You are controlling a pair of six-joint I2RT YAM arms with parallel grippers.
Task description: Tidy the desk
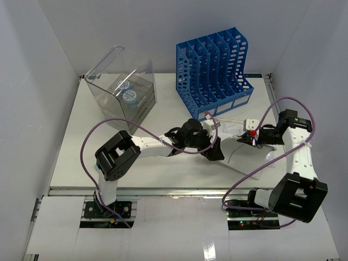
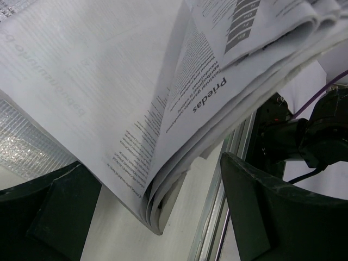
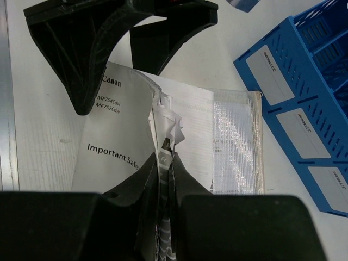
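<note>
Plain matte white walls (image 1: 32,81) close in on the left, rear and right of the large flat white desk (image 1: 163,168); soft, even light, faint shadows.

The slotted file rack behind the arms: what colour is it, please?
The file rack is blue, best seen in the top external view.

Matt printed paper on the booklet (image 3: 119,136), shiny bubbled plastic on the sleeve (image 3: 234,141); blue rack (image 1: 215,68) smooth plastic, drawer box (image 1: 122,81) clear and glossy, desk (image 1: 163,174) smooth matt white, rail (image 1: 163,191) bare metal.
</note>
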